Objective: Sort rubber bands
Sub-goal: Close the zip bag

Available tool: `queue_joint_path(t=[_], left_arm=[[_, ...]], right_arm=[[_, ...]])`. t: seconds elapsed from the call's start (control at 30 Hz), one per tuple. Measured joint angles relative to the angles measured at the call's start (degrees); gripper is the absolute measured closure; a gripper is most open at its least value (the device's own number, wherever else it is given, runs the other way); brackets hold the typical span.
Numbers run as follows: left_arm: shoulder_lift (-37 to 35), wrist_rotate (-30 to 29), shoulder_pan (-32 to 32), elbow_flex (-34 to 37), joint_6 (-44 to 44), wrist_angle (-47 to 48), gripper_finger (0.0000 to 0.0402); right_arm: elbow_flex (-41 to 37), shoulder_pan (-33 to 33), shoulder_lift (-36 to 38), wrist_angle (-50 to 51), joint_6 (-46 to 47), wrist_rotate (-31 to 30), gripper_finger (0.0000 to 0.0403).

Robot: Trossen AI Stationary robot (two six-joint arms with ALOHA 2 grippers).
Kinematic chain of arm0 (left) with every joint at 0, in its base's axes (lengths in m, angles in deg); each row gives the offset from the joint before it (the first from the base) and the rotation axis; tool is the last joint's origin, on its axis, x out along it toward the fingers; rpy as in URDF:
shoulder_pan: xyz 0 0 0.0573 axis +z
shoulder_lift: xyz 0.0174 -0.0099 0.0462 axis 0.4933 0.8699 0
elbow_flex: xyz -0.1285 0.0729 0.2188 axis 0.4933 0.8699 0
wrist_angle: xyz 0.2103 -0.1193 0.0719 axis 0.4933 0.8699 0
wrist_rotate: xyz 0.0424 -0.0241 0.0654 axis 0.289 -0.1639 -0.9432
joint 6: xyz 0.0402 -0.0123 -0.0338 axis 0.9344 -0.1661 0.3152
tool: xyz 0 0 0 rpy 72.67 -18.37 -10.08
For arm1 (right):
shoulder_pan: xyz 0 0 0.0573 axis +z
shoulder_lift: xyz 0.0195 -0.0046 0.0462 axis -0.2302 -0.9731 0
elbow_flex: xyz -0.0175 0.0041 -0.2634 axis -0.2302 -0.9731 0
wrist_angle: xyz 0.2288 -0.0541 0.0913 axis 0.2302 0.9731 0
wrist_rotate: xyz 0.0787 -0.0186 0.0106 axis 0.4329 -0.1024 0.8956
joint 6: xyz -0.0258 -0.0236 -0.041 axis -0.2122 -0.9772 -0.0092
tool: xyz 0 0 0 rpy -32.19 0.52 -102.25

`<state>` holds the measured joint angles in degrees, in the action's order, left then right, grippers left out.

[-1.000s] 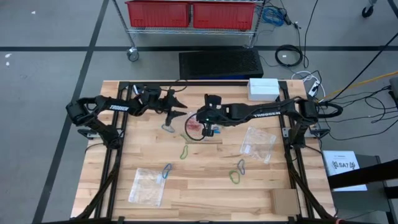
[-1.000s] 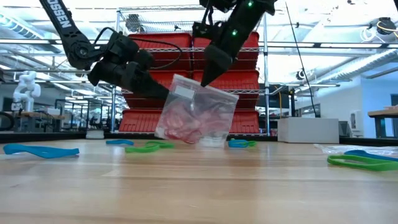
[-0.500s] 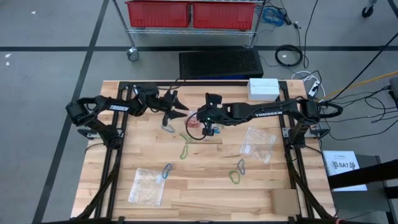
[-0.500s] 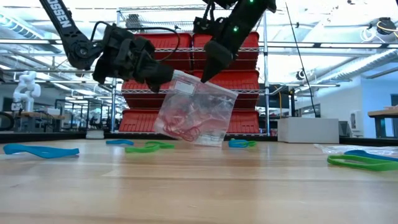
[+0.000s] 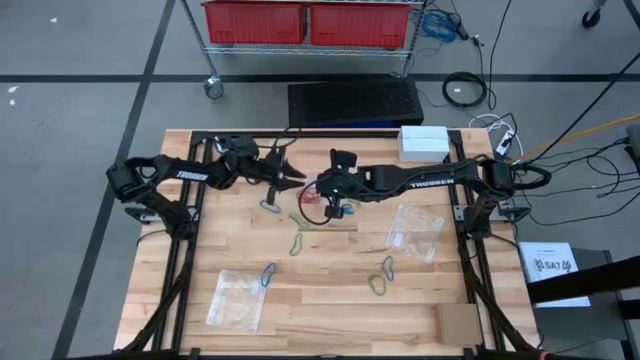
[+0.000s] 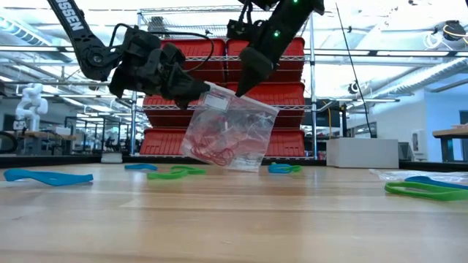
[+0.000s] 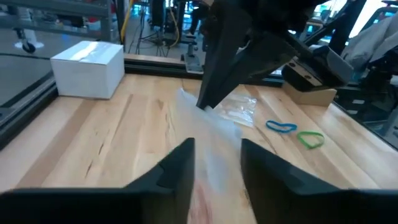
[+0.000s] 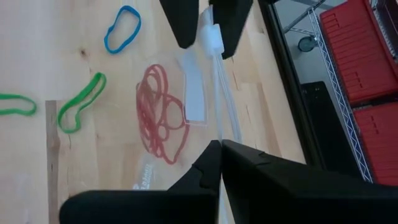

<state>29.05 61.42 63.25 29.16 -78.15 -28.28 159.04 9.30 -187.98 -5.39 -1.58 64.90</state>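
Observation:
A clear zip bag (image 6: 232, 130) with several red rubber bands (image 8: 160, 115) inside hangs above the table's middle. My right gripper (image 6: 243, 86) is shut on its top edge. My left gripper (image 7: 216, 163) is open and nearly level. Its two fingers stand on either side of the bag's upper corner (image 6: 210, 89); whether they touch it, I cannot tell. Loose green and blue rubber bands lie flat on the wood: a green one (image 5: 297, 243), a blue one (image 5: 268, 273), and a blue and green pair (image 5: 382, 275). My right gripper pinches the bag's zip edge (image 8: 219, 127) between its two shut fingers, coming from above and slanting down. The bag hangs below the fingers with the red bands gathered in its lower part (image 6: 217, 152). Whether its bottom edge touches the table, I cannot tell.
Two more clear bags lie on the table, one at the right (image 5: 415, 228) and one near the front left (image 5: 235, 298). A white box (image 5: 424, 141) stands at the far right, a cardboard piece (image 5: 458, 325) at the near right corner.
My left gripper has risen a little, tipped up toward level and moved in on the bag's upper corner, with its fingers drawn closer together around it. The bag's top has shifted slightly; my right gripper has held still.

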Motion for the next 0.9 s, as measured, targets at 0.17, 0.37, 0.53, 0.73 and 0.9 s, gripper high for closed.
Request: queue_joint_path(t=[0.17, 0.37, 0.53, 0.73, 0.9], left_arm=[[0.0, -0.01, -0.61, 0.0, 1.04, -0.03, 0.0372], [0.0, -0.01, -1.16, 0.0, 2.84, 0.79, 0.0396], [0.0, -0.01, -2.03, 0.0, 5.6, 1.49, 0.0398], [0.0, 0.01, -2.75, 0.02, 6.96, 1.76, 0.04], [0.0, -0.21, -2.73, 0.02, 6.98, 1.72, 0.04]], right_arm=[[0.0, 0.0, 0.0, 0.05, 0.0, 0.22, 0.0403], [-0.02, 0.04, 0.15, 0.14, 0.97, 0.26, 0.0403], [-0.04, -0.01, 1.82, -2.4, 3.61, 4.3, 0.0379], [0.02, 0.11, 1.62, -10.84, 3.72, 12.09, 0.0315], [-0.02, 0.07, 0.83, -10.7, 4.16, 12.11, 0.0278]])
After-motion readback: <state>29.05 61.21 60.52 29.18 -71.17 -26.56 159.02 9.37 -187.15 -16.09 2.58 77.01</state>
